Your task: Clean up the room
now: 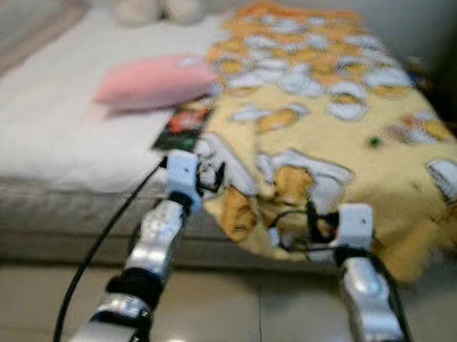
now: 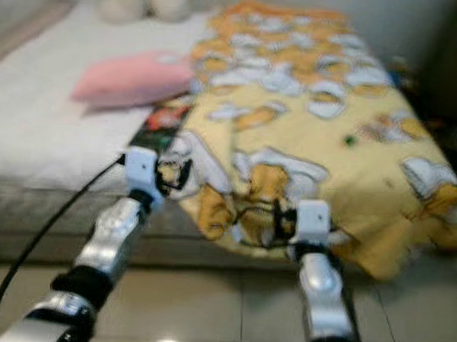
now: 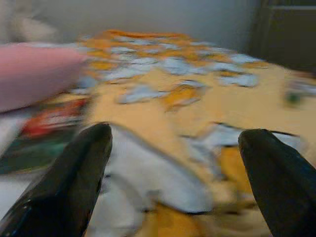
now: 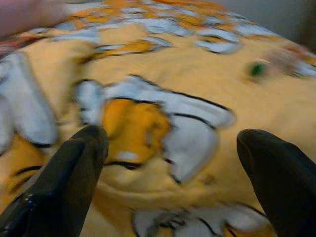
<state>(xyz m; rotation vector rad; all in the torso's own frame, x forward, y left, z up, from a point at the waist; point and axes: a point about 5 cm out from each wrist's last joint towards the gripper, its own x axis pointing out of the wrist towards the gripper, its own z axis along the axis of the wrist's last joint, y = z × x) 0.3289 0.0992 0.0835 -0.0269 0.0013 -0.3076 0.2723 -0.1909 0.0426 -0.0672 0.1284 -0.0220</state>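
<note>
Blanket [image 1: 330, 138], yellow with cartoon print, fills the right of the frame, its crumpled near edge drooping off the bed [image 1: 46, 131]. Your left gripper [image 3: 173, 163] and right gripper [image 4: 170, 163] both gape before that edge. You're likely approaching; next, close on the hem. Pink pillow [image 1: 153, 81] lies upper left.

The yellow blanket [image 1: 330, 138] covers the right half of the bed [image 1: 54, 131] and drapes over its near edge, lying directly ahead of both spread-fingered grippers. The left gripper [image 3: 173, 168] faces its folded corner, the right gripper [image 4: 170, 163] the hanging hem. A pink pillow [image 1: 153, 81] and a book [image 1: 183, 126] occupy the sheet beside the blanket; left of them the white mattress lies bare. A small green object [image 1: 375, 141] sits on the blanket.
</note>
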